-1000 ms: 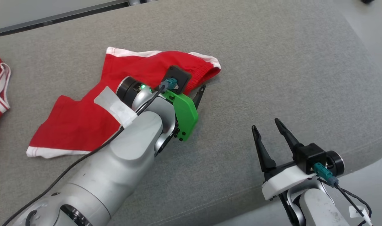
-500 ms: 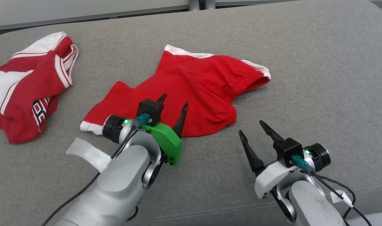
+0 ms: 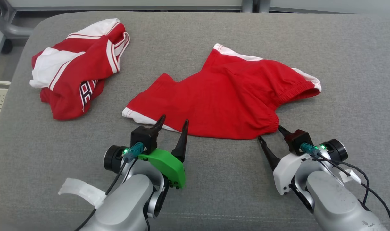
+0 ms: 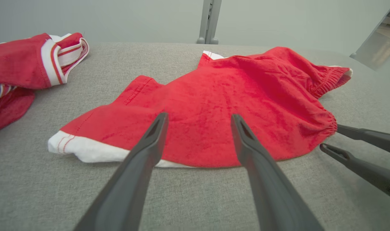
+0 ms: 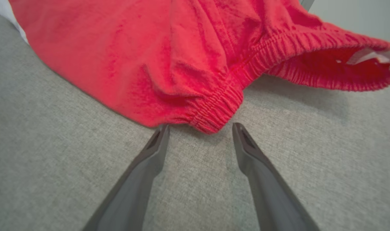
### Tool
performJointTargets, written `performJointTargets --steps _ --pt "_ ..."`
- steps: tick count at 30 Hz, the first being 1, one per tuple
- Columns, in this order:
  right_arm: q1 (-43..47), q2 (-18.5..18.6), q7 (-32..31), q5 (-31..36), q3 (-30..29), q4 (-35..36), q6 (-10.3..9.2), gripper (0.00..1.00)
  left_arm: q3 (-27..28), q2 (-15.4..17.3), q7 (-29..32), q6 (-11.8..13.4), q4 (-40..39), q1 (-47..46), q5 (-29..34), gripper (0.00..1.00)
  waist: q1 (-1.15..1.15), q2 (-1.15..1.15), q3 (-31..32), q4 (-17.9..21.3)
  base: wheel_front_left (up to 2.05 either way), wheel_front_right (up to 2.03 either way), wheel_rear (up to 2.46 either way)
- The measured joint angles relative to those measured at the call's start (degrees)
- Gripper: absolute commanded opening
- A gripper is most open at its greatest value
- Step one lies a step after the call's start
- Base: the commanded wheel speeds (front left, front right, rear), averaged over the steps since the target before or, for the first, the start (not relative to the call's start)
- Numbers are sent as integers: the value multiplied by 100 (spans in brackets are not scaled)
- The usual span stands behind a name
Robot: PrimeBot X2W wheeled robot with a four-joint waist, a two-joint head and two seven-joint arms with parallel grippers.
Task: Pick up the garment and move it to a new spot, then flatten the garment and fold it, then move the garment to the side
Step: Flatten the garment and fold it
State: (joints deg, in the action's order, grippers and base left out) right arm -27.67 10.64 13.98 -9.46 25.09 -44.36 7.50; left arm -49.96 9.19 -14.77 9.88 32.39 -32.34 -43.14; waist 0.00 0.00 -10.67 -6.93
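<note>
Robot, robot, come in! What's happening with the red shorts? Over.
Left gripper, right gripper: jaws open, empty. Red shorts lying rumpled on grey cushion. Crumpled jersey off to the left, apart.

Silver arms (image 3: 127, 205), black cables (image 3: 114, 183), green left mount (image 3: 167, 165), white right mount (image 3: 284, 170), dark jaws.

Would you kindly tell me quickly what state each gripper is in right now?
Left gripper: open, empty.
Right gripper: open, empty, beside the red shorts.
</note>
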Motion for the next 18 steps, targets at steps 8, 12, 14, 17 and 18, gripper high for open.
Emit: performJointTargets --steps 8,12,14,17,18 --pt "-506 200 81 -378 797 -302 0 100 58 133 -1 124 -323 102 29 100 0 0 -64 -321 0 0 0" --pt "-548 263 108 -506 1037 -153 0 0 115 201 -2 176 -431 141 23 100 0 0 -45 -294 0 0 0" --pt "-547 285 108 -589 1198 -77 0 0 149 244 -2 207 -469 198 12 100 0 0 -26 -255 0 0 0" --pt "-544 357 109 -826 1460 24 0 0 188 292 -3 253 -557 257 0 100 0 0 9 -180 0 0 0" --pt "-539 374 100 -979 1575 70 0 0 201 308 -4 271 -593 264 -2 100 0 0 23 -152 0 0 0"
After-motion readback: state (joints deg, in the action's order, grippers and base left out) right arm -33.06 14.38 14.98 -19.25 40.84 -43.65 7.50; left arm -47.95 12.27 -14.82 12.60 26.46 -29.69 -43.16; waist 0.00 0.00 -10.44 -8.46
